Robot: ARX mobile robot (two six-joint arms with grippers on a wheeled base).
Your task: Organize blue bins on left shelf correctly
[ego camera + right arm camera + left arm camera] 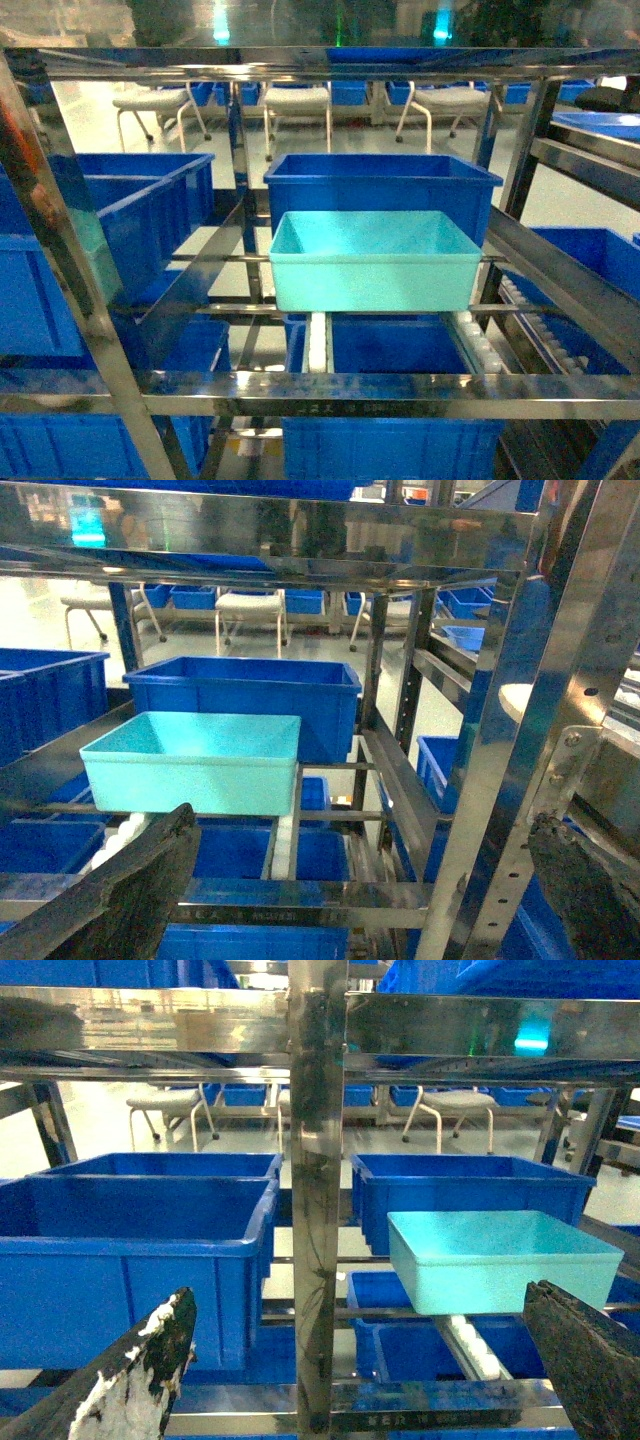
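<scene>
Head view: the turquoise tub (372, 260) sits on the shelf's (330, 383) roller tracks, right in front of a dark blue bin (382, 190). Both claws, left gripper (350, 1380) and right gripper (370, 890), gape wide, holding nothing, short of the rack. Tub looks empty, light, stiff, slick-walled; best bet is pinching the thin near rim or clamping both short ends.
</scene>
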